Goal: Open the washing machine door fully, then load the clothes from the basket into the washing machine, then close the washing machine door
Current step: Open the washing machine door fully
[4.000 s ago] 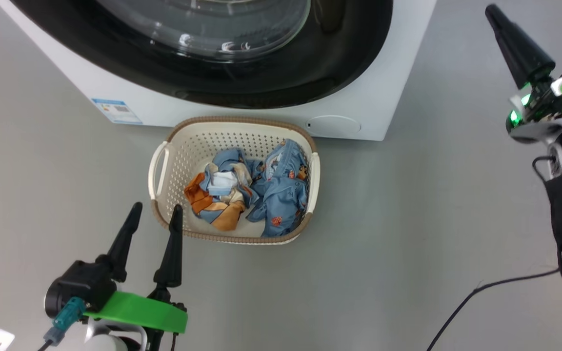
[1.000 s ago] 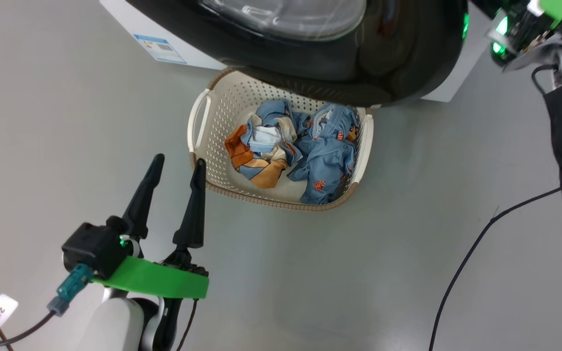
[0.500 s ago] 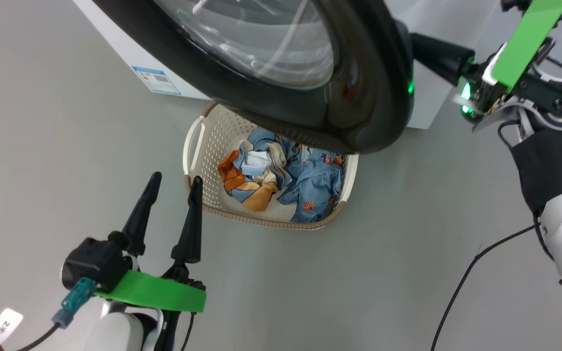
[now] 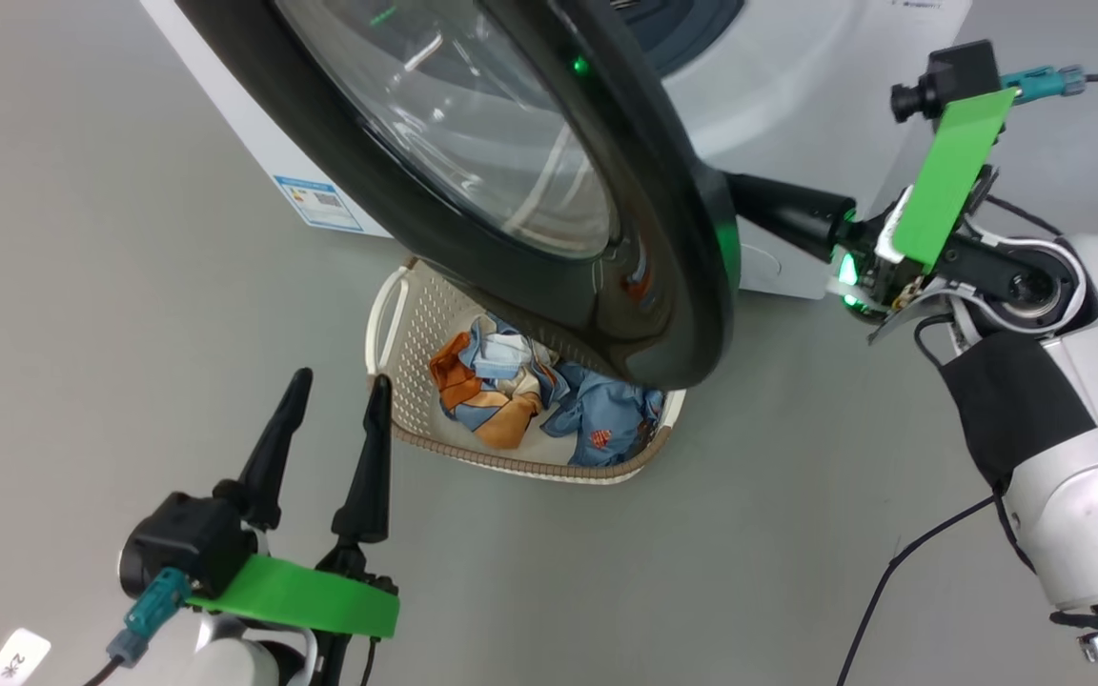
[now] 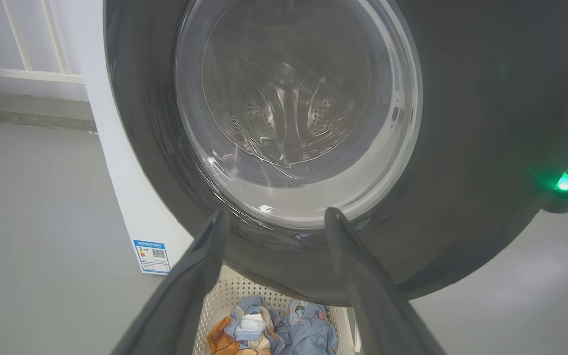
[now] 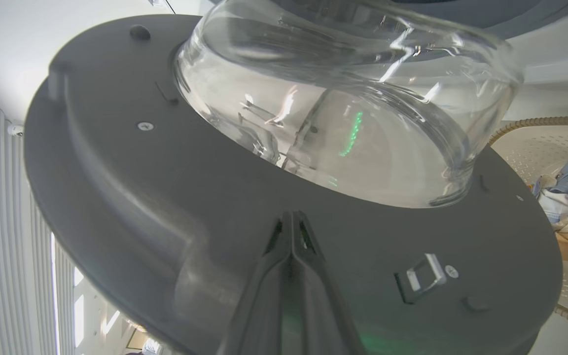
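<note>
Hanging partway open, the door sat over the basket of clothes. Right gripper was pinched shut and empty, tips at the door's inner ring. Probably touching, hard to tell. Left gripper was spread wide, empty. Door looked rigid, heavy, glossy-slick, so I'd push the plastic ring, not the glass.

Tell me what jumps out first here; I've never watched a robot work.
The huge round washing machine door, a glossy black rim around a bulging glass bowl, hangs partly open across the top of the head view. The right gripper, fingers pressed together, appears to rest against the door's inner face. Below the door a cream basket holds blue and orange clothes, and the left gripper stands open at the lower left.
</note>
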Controlling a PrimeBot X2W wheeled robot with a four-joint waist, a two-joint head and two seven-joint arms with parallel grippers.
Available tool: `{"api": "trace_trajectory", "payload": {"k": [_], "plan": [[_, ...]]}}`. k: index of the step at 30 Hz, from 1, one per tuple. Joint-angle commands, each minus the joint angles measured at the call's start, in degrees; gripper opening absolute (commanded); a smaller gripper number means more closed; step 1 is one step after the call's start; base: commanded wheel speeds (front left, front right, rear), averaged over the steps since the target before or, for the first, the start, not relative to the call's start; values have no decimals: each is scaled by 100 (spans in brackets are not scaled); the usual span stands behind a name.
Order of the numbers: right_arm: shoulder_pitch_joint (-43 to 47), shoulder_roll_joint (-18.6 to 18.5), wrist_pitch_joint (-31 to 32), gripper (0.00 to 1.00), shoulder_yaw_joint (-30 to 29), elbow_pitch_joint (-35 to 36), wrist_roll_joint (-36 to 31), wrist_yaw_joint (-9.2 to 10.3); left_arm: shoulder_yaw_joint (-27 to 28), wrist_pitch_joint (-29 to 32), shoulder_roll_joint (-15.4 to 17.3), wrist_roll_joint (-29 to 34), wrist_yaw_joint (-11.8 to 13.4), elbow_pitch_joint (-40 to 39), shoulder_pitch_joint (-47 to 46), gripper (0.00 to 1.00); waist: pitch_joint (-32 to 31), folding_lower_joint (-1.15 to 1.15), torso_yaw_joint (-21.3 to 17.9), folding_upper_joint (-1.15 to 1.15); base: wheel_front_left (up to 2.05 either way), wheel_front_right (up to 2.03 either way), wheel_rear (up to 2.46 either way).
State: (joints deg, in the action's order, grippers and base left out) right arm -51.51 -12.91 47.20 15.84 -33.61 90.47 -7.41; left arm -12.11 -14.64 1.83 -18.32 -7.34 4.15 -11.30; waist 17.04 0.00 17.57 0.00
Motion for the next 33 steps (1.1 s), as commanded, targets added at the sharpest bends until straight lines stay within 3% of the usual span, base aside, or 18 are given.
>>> {"api": "trace_trajectory", "payload": {"k": [1, 33], "plan": [[110, 154, 69, 0, 118, 220, 53, -8, 227, -36, 105, 80, -14, -104, 49, 100, -57, 0, 6, 0, 0, 0, 0], [1117, 703, 452, 0, 569, 771, 105, -8, 192, -36, 105, 134, -14, -66, 365, 100, -561, 0, 295, 0, 0, 0, 0]]}}
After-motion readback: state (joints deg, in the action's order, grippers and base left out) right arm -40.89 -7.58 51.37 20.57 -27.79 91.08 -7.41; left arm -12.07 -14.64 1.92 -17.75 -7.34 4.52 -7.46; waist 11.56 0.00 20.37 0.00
